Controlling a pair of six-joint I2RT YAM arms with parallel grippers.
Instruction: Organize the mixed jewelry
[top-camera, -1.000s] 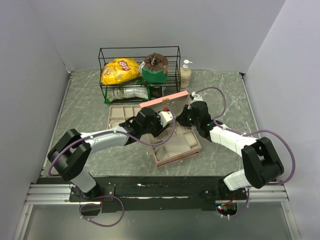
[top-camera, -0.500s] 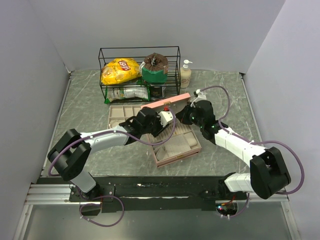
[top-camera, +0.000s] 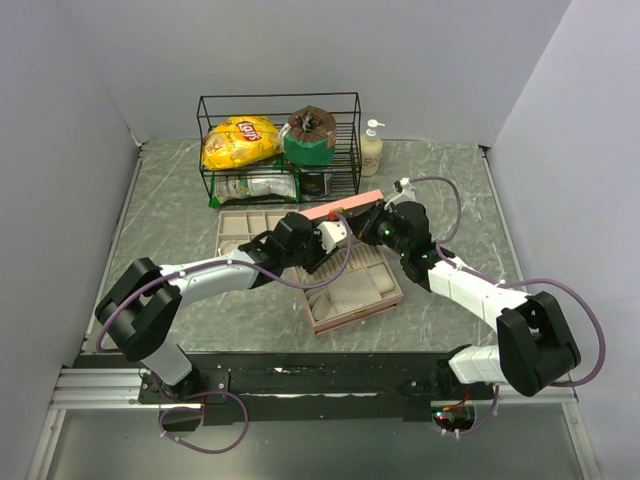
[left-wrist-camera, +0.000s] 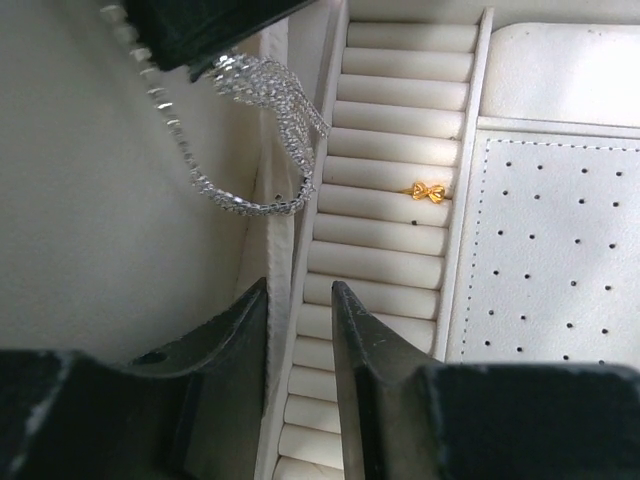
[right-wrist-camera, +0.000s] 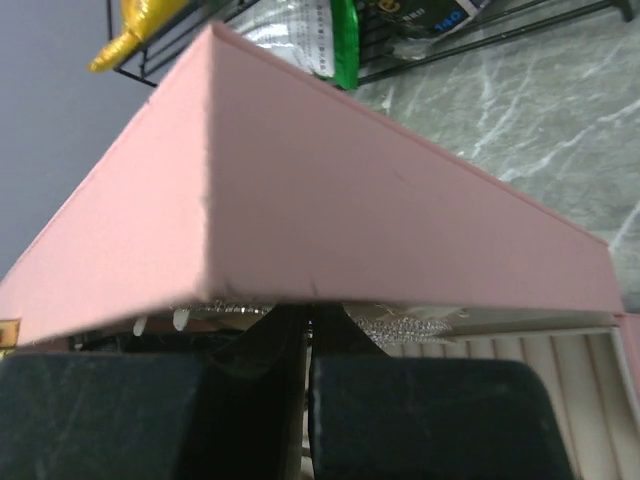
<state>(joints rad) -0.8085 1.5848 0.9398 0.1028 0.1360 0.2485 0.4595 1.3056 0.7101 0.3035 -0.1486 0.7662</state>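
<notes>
The pink box stands open, its base on the table and its lid tilted over it. My left gripper reaches into the box; in the left wrist view its jaws stand part open astride the white inner wall beside the ring rolls. A silver sparkling chain hangs from the lid lining, and a tiny gold bow piece lies on the ring rolls. My right gripper is shut at the lid's edge; in the right wrist view its jaws meet under the pink lid, with the silver chain behind them.
A beige compartment tray lies left of the box. A black wire basket with a chips bag and other packets stands at the back. A soap bottle stands to the right of it.
The pink lid has tipped further over the box base. My right gripper has moved up with the lid's edge. My left arm has barely moved.
</notes>
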